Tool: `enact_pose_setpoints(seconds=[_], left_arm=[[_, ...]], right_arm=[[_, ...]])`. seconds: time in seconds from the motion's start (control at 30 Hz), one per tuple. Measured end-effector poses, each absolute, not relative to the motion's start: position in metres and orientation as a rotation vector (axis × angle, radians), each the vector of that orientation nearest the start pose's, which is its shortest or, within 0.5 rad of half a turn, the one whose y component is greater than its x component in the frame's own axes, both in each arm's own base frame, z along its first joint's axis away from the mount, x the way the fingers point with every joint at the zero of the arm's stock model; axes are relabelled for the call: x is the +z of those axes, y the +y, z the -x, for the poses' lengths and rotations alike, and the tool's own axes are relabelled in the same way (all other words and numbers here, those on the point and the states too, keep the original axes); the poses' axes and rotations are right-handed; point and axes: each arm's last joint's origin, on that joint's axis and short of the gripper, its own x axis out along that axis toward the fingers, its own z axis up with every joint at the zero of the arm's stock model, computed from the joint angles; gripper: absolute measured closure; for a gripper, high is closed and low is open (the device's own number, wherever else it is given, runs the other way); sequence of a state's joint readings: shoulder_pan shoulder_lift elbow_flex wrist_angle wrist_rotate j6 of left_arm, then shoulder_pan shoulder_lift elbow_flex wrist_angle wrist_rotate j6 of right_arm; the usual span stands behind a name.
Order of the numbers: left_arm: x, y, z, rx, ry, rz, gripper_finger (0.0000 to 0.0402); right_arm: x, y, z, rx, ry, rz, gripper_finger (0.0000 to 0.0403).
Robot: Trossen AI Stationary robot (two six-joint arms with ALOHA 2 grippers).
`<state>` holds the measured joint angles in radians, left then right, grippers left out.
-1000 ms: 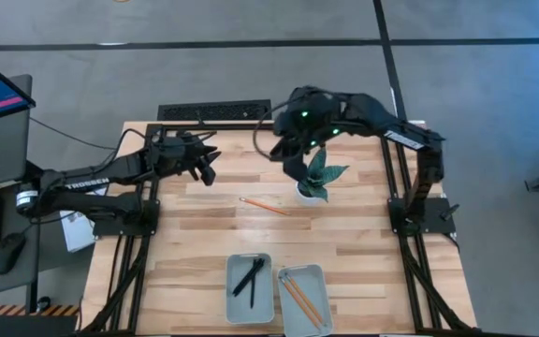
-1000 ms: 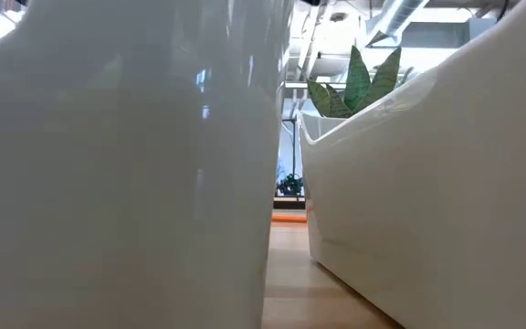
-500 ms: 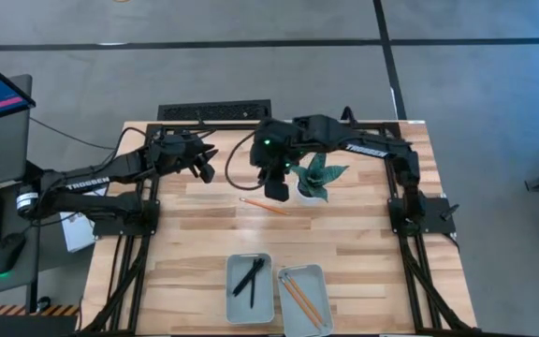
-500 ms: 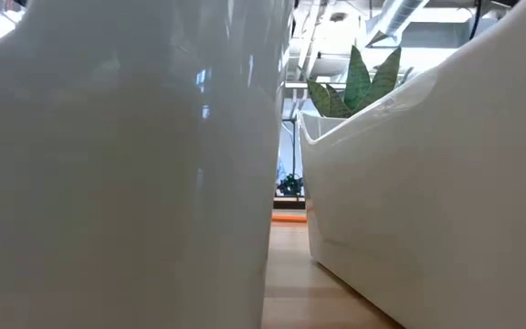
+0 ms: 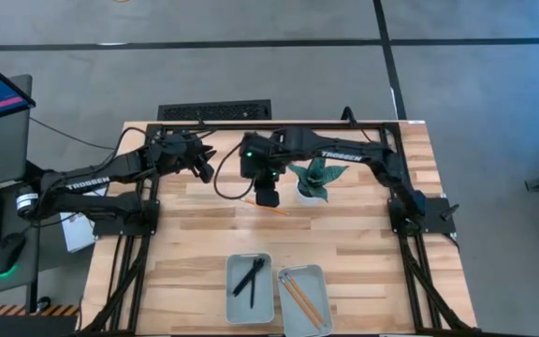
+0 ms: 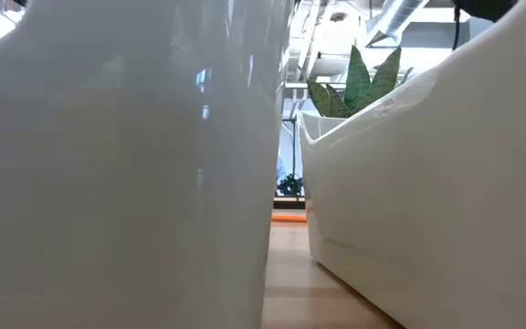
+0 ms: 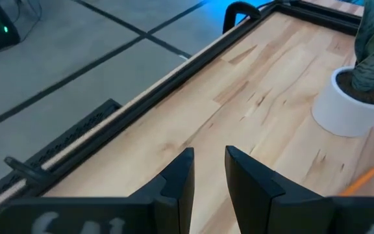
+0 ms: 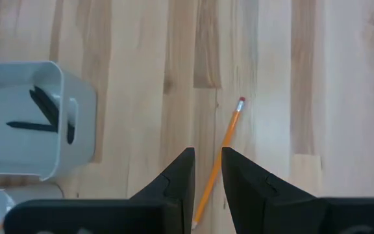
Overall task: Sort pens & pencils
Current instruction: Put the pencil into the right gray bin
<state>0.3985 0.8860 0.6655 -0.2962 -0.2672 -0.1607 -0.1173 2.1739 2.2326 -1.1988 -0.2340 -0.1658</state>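
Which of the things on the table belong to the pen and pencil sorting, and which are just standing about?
Job: loose pencil; pens in left tray; pencils in right tray; right gripper above the loose pencil.
Idle: potted plant; left gripper.

Two grey trays sit on the table: the left tray (image 5: 249,287) and the right tray (image 5: 303,298). Three black pens (image 5: 249,277) lie in the left one, though their overlap makes the count uncertain. There are three orange pencils: two (image 5: 299,300) in the right tray and one loose pencil (image 5: 264,205). One potted plant (image 5: 314,180) stands there.
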Motion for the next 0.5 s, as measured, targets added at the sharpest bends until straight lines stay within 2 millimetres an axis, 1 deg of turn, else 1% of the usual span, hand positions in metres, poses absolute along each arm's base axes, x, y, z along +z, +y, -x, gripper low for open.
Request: enact_pose_setpoints(seconds=[0.27, 0.4, 0.5], left_arm=[[0.265, 0.080, -0.170, 0.701, 0.474, 0.220, 0.0323], [0.264, 0.080, -0.170, 0.703, 0.471, 0.229, 0.0323], [0.264, 0.080, -0.170, 0.704, 0.480, 0.231, 0.0323]], right_arm=[[0.269, -0.047, -0.463, 0.204, 1.210, -0.071, 0.0305], [0.246, -0.048, -0.471, 0.206, 1.261, -0.083, 0.0305], [0.238, -0.047, -0.472, 0.223, 1.290, -0.071, 0.0305]])
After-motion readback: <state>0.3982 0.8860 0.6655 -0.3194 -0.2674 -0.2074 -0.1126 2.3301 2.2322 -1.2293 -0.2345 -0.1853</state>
